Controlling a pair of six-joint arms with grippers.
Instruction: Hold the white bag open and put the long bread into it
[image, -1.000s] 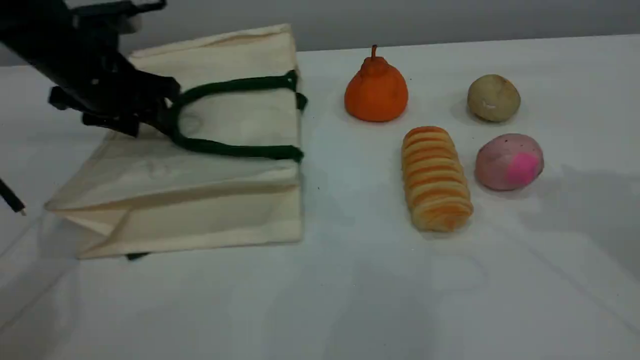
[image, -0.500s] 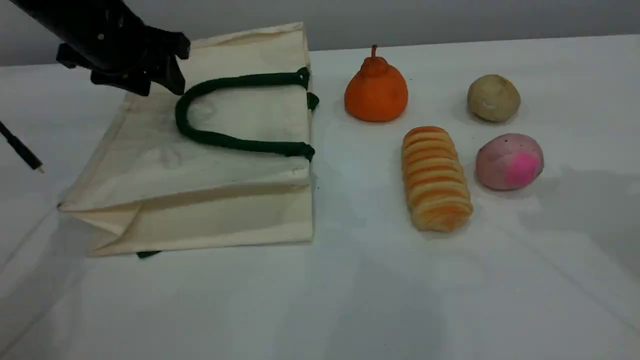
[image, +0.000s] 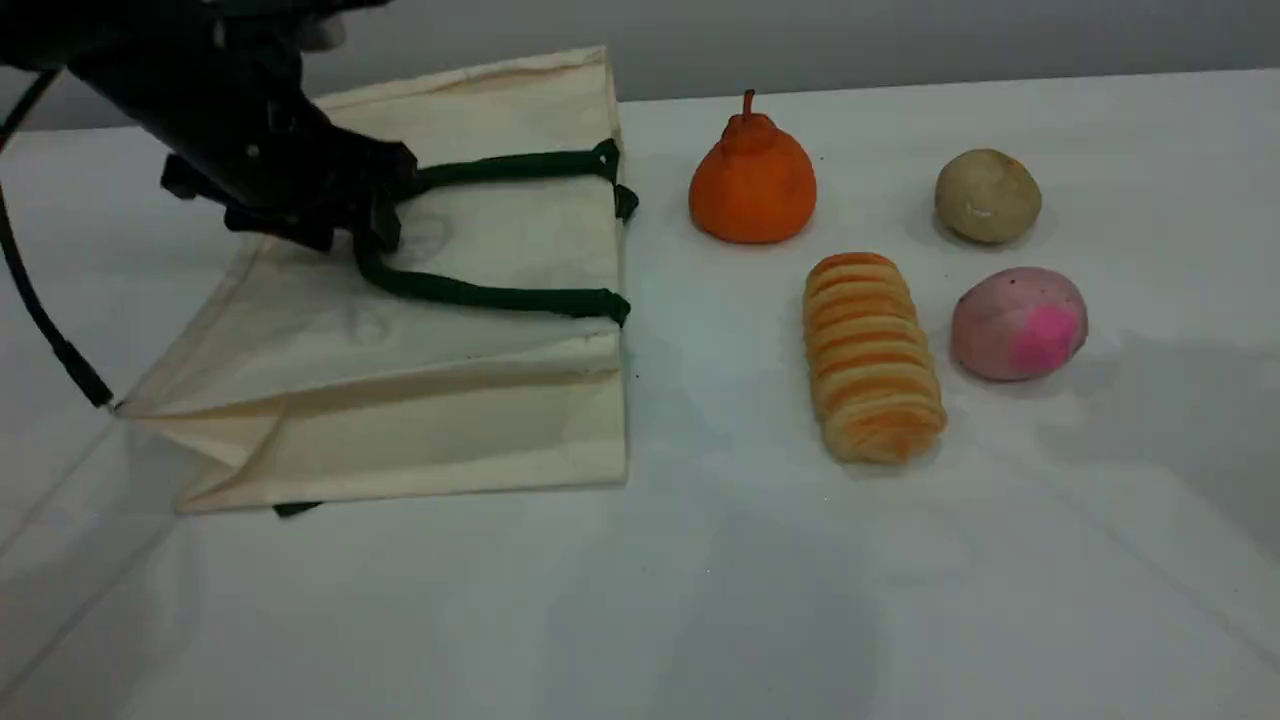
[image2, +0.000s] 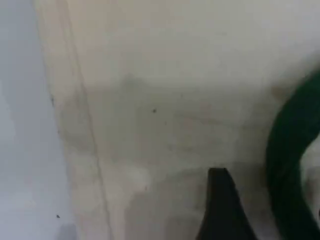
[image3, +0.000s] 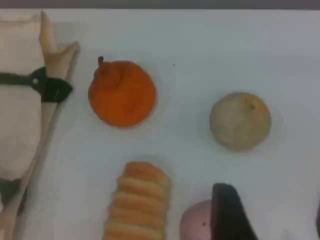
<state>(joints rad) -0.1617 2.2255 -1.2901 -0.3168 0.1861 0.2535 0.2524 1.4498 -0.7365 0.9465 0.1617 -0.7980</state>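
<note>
Left gripper: jaws stood wide, clasping nothing, over cream canvas tote bag; dark green rope handle bend lay just beside fingertip, toward bag's mouth.

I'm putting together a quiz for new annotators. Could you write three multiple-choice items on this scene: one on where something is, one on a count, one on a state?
1. Where is the long loaf?
A) on the table, right of the bag
B) inside the bag
C) between a gripper's fingers

2. How many food items lie on the table?
A) two
B) three
C) four

3. How is the bag?
A) standing upright
B) lying flat on the table
C) hanging in the air

Answers:
1 A: the long loaf rests on the table, apart from the bag.
2 C: the long loaf, an orange fruit, a beige bun and a pink bun.
3 B: its cloth lies collapsed on the table, with a green handle on top.
</note>
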